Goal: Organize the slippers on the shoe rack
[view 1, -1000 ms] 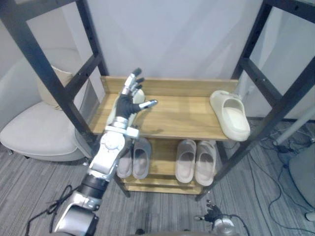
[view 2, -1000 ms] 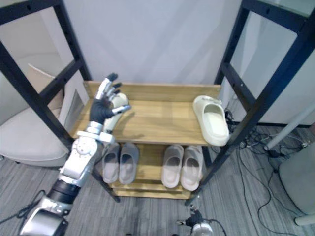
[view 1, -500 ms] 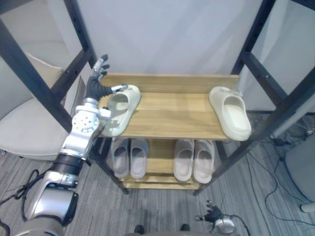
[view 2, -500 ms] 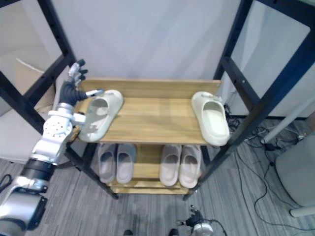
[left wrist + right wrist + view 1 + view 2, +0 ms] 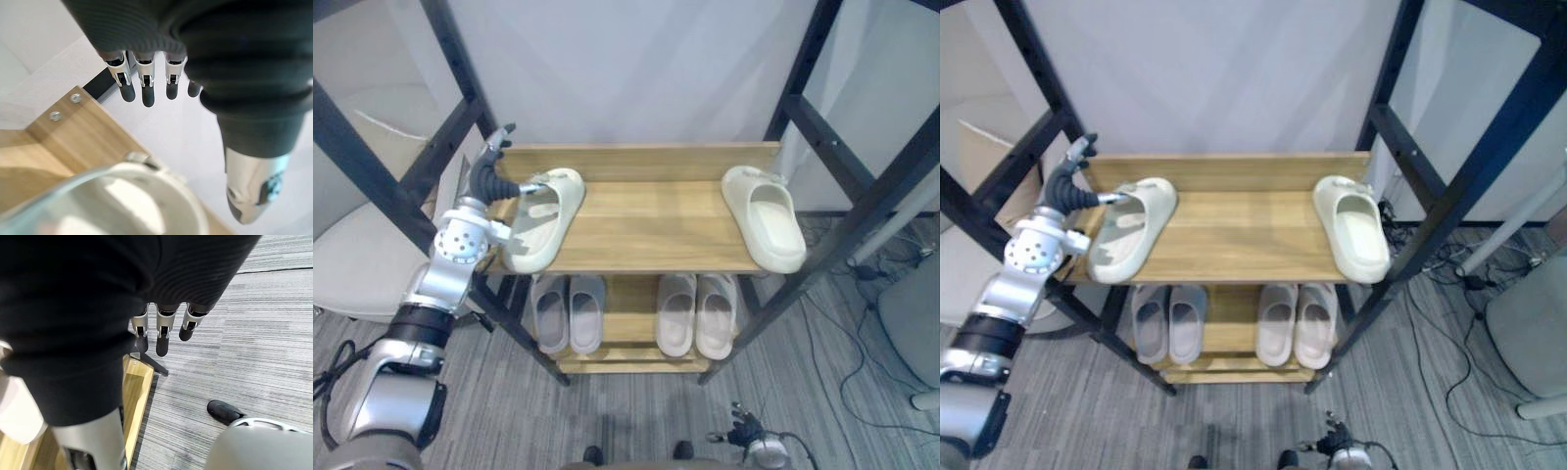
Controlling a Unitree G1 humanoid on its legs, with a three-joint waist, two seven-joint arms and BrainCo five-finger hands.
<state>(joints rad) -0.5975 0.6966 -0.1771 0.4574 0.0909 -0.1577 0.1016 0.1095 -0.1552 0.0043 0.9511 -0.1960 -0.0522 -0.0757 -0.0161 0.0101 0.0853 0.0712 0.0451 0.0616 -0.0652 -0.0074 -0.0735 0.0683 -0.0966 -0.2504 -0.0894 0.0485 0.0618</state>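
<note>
Two cream slippers lie on the top wooden shelf (image 5: 646,220) of the shoe rack. The left slipper (image 5: 543,220) lies at the shelf's left end, its heel over the front edge. The right slipper (image 5: 764,215) lies at the right end. My left hand (image 5: 494,174) is open beside the left slipper, fingers straight up, thumb reaching toward its strap; in the left wrist view the slipper (image 5: 122,196) lies under the straight fingers (image 5: 146,90). My right hand (image 5: 163,340) hangs open over the floor, holding nothing.
On the lower shelf stand a grey pair (image 5: 570,311) and a beige pair (image 5: 697,313). Black metal frame posts (image 5: 862,211) stand on both sides of the rack. A white chair (image 5: 352,255) is at the left. Cables (image 5: 862,333) lie on the grey carpet at the right.
The left hand has drawn back from over the left slipper to the shelf's left edge, leaving the slipper uncovered on the shelf. The camera has shifted as well.
</note>
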